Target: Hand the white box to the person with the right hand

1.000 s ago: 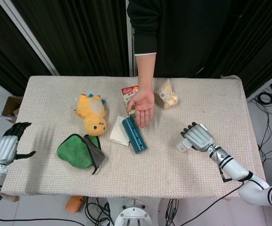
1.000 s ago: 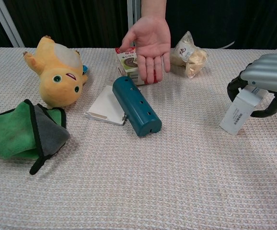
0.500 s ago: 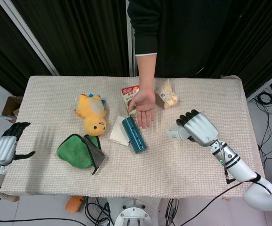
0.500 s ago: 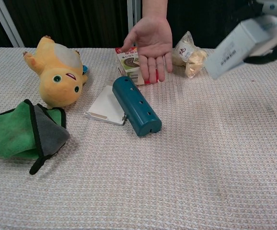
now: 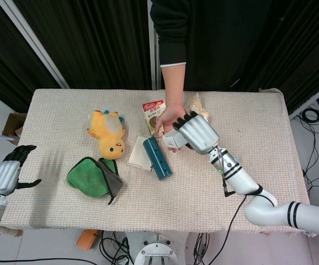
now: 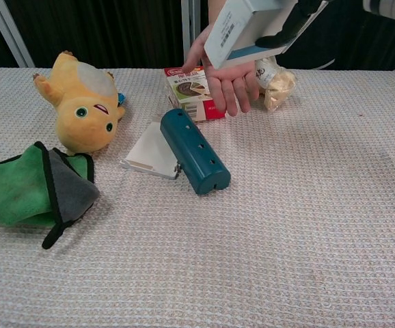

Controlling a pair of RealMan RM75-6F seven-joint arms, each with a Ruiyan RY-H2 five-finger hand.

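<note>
My right hand (image 5: 197, 132) grips the white box (image 6: 242, 27), raised above the table and directly over the person's open palm (image 6: 230, 78). In the head view the box (image 5: 173, 138) shows only as a white end poking out left of my fingers, overlapping the person's hand (image 5: 168, 117). Whether the box touches the palm I cannot tell. My left hand (image 5: 8, 172) hangs beside the table's left edge, fingers apart, holding nothing.
A teal cylinder (image 6: 194, 151) lies on a flat white card (image 6: 150, 152) mid-table. A red-and-white snack box (image 6: 191, 91) and a bagged snack (image 6: 273, 76) sit near the person. A yellow plush (image 6: 81, 102) and a green cloth (image 6: 30, 191) lie to the left.
My right hand lifted the white box off the table's right side and carried it up and to the left, over the person's palm. The left hand stayed still.
</note>
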